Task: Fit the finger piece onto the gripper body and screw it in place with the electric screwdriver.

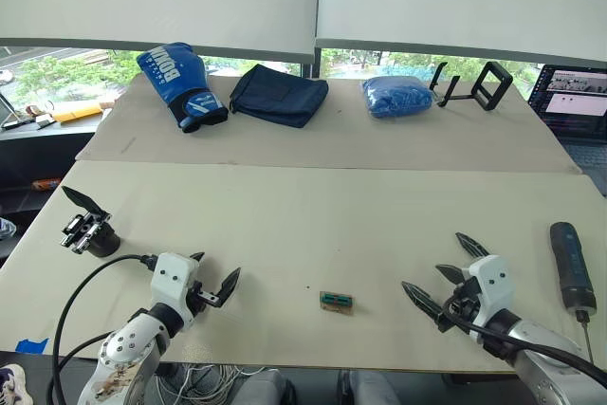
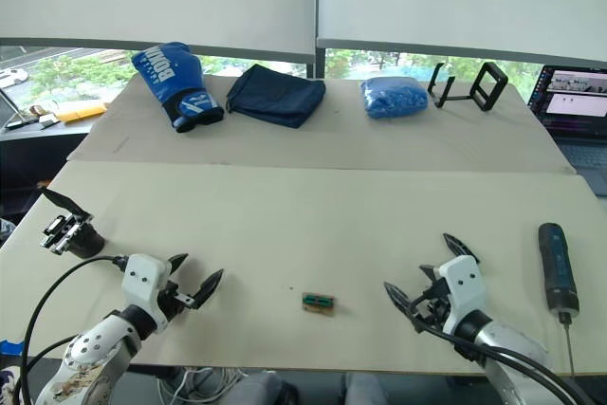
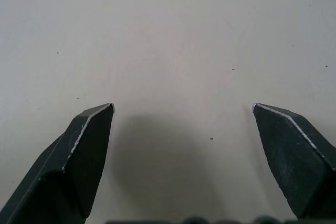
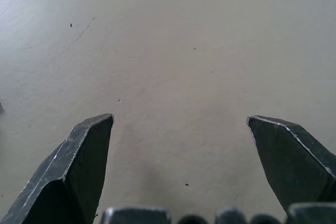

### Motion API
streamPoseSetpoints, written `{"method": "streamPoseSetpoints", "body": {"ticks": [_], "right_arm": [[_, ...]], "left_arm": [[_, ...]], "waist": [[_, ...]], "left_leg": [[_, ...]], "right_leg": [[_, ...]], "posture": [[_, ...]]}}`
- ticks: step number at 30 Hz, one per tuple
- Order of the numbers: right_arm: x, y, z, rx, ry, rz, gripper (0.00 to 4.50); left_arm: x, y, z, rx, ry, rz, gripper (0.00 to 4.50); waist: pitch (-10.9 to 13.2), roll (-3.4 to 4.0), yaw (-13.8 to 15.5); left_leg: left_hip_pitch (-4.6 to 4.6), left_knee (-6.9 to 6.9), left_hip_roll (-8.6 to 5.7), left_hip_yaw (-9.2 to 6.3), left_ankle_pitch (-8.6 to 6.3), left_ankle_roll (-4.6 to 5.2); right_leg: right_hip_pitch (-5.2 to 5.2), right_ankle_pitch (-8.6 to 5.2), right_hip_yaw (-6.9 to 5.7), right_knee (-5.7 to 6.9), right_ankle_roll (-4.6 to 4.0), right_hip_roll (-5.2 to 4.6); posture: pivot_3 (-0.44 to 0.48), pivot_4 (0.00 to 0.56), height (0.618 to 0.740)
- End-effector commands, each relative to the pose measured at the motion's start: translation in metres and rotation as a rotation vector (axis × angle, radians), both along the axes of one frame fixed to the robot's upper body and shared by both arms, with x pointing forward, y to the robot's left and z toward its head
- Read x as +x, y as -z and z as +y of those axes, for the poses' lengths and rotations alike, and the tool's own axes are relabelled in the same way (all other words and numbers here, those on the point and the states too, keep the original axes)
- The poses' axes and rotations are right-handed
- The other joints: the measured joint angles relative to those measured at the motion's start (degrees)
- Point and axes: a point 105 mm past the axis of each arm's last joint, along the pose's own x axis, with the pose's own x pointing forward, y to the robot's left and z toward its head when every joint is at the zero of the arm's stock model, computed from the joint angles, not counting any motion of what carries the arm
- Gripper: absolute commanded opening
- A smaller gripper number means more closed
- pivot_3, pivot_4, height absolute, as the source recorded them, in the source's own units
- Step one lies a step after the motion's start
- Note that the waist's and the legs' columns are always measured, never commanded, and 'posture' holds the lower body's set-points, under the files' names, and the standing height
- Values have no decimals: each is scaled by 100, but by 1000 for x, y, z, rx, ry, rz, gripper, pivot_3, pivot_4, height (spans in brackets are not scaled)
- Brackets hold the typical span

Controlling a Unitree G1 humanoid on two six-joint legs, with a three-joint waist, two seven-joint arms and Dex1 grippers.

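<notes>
Two task parts sit apart on the table: at the near-left edge the gripper body (image 1: 87,232), a chunky black block with ribbed openwork sides and silvery bits, with one finger that seems to rise from its top, though whether it is seated or merely leaning there cannot be told, and just beyond the right gripper the loose finger piece, a thin black pointed blade. Both look like light, rigid plastic; the blade should be stiff but thin enough to twist in a pinch, so its flat faces near the base seem the best hold, while the body's ribbed flanks offer grip. The electric screwdriver (image 1: 573,267) lies at the near-right edge, its thick dark, smooth cylinder likely heavier and prone to rolling; the mid-handle looks safest, clear of the slim metal bit. A tiny green-brown block (image 1: 336,301) rests between the arms. The left gripper (image 1: 211,280) and right gripper (image 1: 444,277) hover over bare, matte cream tabletop, jaws spread wide and holding nothing.
</notes>
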Motion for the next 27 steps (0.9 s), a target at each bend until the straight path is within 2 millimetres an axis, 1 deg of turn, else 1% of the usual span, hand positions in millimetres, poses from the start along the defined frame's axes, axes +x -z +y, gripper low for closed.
{"method": "streamPoseSetpoints", "body": {"ticks": [1, 3, 5, 6, 7, 8, 9, 11, 14, 16, 19, 22, 25, 27], "right_arm": [[7, -16, 3, -9, -38, -61, 4500], [17, -27, 9, -18, -97, -89, 4500], [21, -32, 12, -21, -130, -99, 4500], [26, -43, 24, -5, -211, -116, 4500], [30, -50, 31, 5, -269, -126, 4500], [32, -63, 46, 29, -377, -145, 4500], [33, -72, 55, 44, -451, -154, 4500], [31, -90, 72, 102, -588, -163, 4500], [20, -108, 93, 165, -778, -147, 4500], [15, -112, 101, 160, -868, -131, 4500], [13, -113, 105, 141, -923, -116, 4500], [17, -112, 106, 126, -921, -121, 4500], [20, -110, 105, 122, -902, -123, 4500], [19, -108, 104, 119, -896, -120, 4500]], "left_arm": [[-2, -9, 0, -3, -11, -48, 4472], [-6, -11, 6, -24, -79, -60, 4472], [-7, -12, 10, -35, -121, -70, 4472], [-12, -13, 23, -54, -205, -80, 4472], [-15, -13, 32, -66, -265, -86, 4472], [-23, -11, 47, -79, -359, -91, 4472], [-28, -10, 56, -86, -421, -94, 4472], [-38, -8, 71, -79, -516, -103, 4472], [-51, -8, 97, -46, -618, -115, 4472], [-54, -11, 112, -36, -660, -124, 4472], [-52, -15, 127, -20, -677, -137, 4472], [-46, -15, 137, -14, -673, -132, 4472], [-41, -12, 143, -11, -649, -114, 4472], [-39, -11, 152, 14, -650, -109, 4472]], "waist": [[0, 0, -12], [1, -1, -72], [4, -7, -95], [8, -17, -98], [10, -20, -106], [10, -20, -139], [15, -21, -179], [16, -26, -169], [17, -28, -183], [15, -32, -156], [15, -32, -84], [15, -31, -30], [15, -31, -25], [16, -31, -47]], "left_leg": [[0, 0, 0, 0, 0, 0], [0, 0, -1, 2, 0, 0], [0, 2, -1, 3, 0, 1], [2, 2, -1, 2, 0, 1], [2, 2, 2, 0, 1, 0], [0, 1, 2, 1, 2, -1], [1, 1, 3, 1, 4, 3], [0, 1, 3, -1, 25, 49], [-3, 1, 3, 2, 1, 66], [-6, 6, 2, 2, -18, 77], [-19, 7, 0, -5, -25, 87], [-35, 18, -6, -10, -28, 83], [-45, 44, -7, -10, -45, 50], [-43, 52, -6, -9, -52, 37]], "right_leg": [[0, 0, 0, 0, 0, 0], [0, 0, 2, 0, 0, 0], [0, 1, 5, -3, 1, 0], [1, 0, 3, -3, 1, 0], [0, 0, -1, -1, 1, 1], [-3, 1, -1, -1, 0, 2], [-3, 1, 0, 0, -1, 2], [-4, 1, -1, -4, -3, 1], [-5, 1, 3, -14, -3, 1], [-5, -1, 1, -22, 0, 1], [-6, -2, 1, -38, 2, 0], [-6, -2, -3, -52, 2, 0], [-2, 0, -4, -51, 5, -1], [3, 6, -3, -49, 14, -1]], "posture": [[0, 150, 740], [0, 150, 740], [0, 150, 740], [0, 150, 740], [0, 150, 740], [0, 150, 740], [0, 150, 740], [0, 150, 740], [0, 150, 740], [0, 150, 740], [0, 150, 740], [0, 150, 740], [0, 150, 740], [0, 150, 740]]}}
